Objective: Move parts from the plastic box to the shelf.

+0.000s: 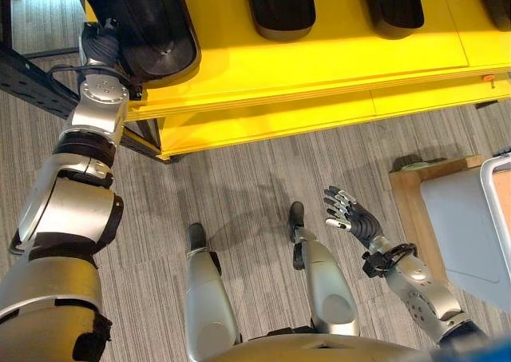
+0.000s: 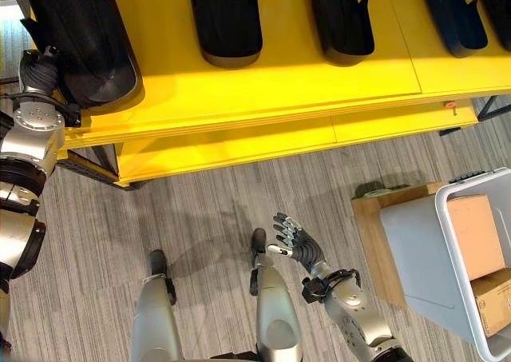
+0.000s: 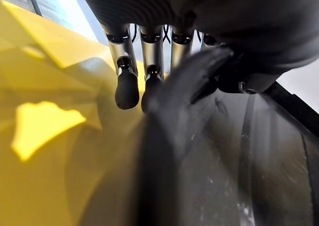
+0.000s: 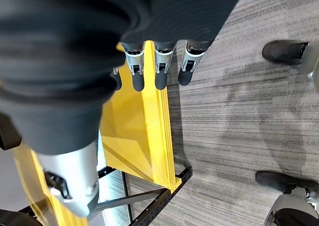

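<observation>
At the shelf's left end, your left hand (image 3: 149, 81) is on a large black moulded part (image 1: 152, 34) that lies on the yellow shelf (image 1: 335, 66). Left wrist view: fingers reach down over the part's raised rim, curled round it; the thumb is hidden, so how firm the hold is cannot be told.

Three or four more black parts (image 2: 227, 26) lie in a row along the shelf's back, the two rightmost close together.

Right hand (image 2: 291, 238) hangs low over the carpet, fingers spread and relaxed, holding nothing. Plastic box (image 2: 479, 258) sits to your right on a wooden pallet (image 2: 371, 242), with cardboard cartons (image 2: 475, 234) inside.

Handling, as judgement: the part looks stiff, hollow, fairly light for its bulk, with a smooth surface that may slip. Take such parts by the rim, where fingers can hook over an edge.

Room: the part's near end sits close to the shelf's front edge and left corner, so mind overhang there. Open shelf lies between it and its neighbour. A black frame post stands just beside the left arm.
</observation>
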`<state>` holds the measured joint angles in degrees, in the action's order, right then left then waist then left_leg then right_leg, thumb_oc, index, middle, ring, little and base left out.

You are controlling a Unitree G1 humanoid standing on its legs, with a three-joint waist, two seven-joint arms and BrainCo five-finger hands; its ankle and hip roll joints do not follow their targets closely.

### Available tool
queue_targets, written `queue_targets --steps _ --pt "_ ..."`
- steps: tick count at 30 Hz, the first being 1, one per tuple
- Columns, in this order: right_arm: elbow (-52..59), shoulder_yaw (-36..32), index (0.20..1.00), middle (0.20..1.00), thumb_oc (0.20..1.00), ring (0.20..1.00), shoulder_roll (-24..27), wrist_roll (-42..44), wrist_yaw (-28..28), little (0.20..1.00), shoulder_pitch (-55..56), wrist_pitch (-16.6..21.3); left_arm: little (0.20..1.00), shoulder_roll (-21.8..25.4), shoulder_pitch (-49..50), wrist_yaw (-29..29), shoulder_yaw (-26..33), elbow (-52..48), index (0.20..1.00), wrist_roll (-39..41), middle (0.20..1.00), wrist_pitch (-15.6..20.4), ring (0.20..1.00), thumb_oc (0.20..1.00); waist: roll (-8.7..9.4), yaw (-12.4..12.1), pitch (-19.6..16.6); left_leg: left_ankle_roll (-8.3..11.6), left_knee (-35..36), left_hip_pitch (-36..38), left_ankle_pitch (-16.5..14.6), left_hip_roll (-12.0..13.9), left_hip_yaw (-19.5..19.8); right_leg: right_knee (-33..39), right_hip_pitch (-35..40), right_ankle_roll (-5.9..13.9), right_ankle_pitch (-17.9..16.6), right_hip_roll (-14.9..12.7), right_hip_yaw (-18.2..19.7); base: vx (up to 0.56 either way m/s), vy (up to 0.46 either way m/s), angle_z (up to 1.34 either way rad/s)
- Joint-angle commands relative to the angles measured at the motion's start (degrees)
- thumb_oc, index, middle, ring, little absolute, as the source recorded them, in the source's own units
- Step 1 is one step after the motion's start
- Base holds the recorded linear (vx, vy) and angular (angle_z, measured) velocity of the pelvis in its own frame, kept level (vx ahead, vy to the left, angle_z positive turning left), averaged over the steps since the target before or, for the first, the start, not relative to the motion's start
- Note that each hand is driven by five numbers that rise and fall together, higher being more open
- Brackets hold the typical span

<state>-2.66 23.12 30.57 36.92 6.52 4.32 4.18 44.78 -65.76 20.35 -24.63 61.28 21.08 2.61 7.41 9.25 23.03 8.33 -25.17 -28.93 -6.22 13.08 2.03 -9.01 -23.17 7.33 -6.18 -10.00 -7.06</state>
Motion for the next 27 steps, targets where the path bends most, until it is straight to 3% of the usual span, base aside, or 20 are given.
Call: queue_targets --steps 1,2,4,27 --pt "3.5 -1.1 1.0 1.0 1.0 1.0 2.3 1.9 0.8 1.0 1.2 2.6 0.2 3.9 -4.5 0.8 1.3 1.4 0.2 -1.2 0.2 2.5 0.2 0.2 0.3 -1.1 -3.1 -0.86 0.2 -2.8 1.3 0.8 -0.3 -5.9 2.4 2.63 6.7 -2.6 1.8 0.0 0.01 -0.07" --pt "3.6 -1.3 1.0 1.0 1.0 1.0 2.4 2.0 0.8 1.0 1.2 2.7 0.2 4.0 -4.8 0.8 1.2 1.4 0.2 -1.2 0.2 2.6 0.2 0.2 0.44 -1.0 -3.0 -1.28 0.4 -3.6 2.9 0.5 -0.5 -5.6 1.6 2.4 5.5 -2.8 1.8 -0.01 0.015 -0.06" --pt "3.6 -1.6 1.0 1.0 1.0 1.0 2.6 1.9 0.8 1.0 1.5 2.6 0.2 4.2 -5.1 0.7 1.2 1.8 0.2 -1.1 0.2 2.6 0.2 0.2 0.21 -1.0 -3.1 -0.92 -0.1 -3.2 1.1 0.8 -0.4 -6.1 1.9 2.71 6.7 -2.6 2.0 0.04 0.015 -0.05" --pt "3.5 -3.8 1.0 1.0 1.0 1.0 3.3 3.3 2.0 1.0 3.2 2.3 0.2 8.9 -8.3 -0.2 -1.2 3.9 0.2 -0.9 0.2 2.8 0.2 0.2 -0.44 -0.4 -4.7 -1.49 -2.6 -7.4 0.2 0.6 0.0 -7.1 -1.8 2.82 6.8 -2.8 2.7 0.01 0.004 -0.02"
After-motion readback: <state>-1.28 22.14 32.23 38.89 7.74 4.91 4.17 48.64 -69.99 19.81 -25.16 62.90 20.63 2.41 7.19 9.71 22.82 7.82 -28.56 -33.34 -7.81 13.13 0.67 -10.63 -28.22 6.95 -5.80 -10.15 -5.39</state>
